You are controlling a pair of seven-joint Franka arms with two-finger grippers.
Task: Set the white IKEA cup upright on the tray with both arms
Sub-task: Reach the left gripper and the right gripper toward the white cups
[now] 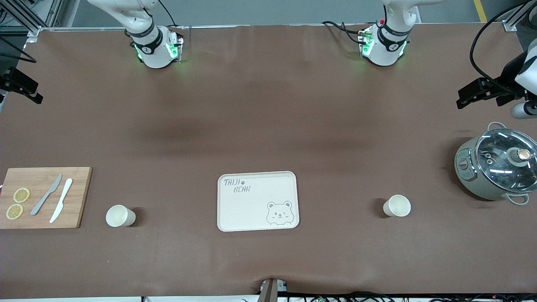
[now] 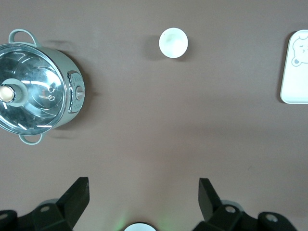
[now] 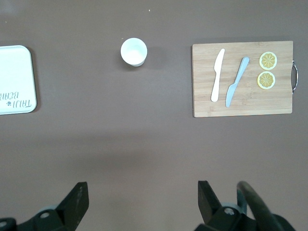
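Observation:
The cream tray (image 1: 257, 201) with the bear drawing lies at the table's middle, nearer the front camera. It holds nothing. One white cup (image 1: 120, 216) stands upright beside the cutting board, toward the right arm's end. It also shows in the right wrist view (image 3: 133, 51). A second white cup (image 1: 397, 206) stands upright toward the left arm's end and shows in the left wrist view (image 2: 173, 43). My left gripper (image 1: 470, 95) (image 2: 143, 185) hangs open and empty high over its table end. My right gripper (image 1: 29, 90) (image 3: 142, 188) hangs open and empty over the other end.
A grey pot with a glass lid (image 1: 497, 165) (image 2: 36, 86) stands at the left arm's end. A wooden cutting board (image 1: 44, 197) (image 3: 242, 78) with two knives and two lemon slices lies at the right arm's end. The tray's edge shows in both wrist views (image 2: 293, 86) (image 3: 14, 72).

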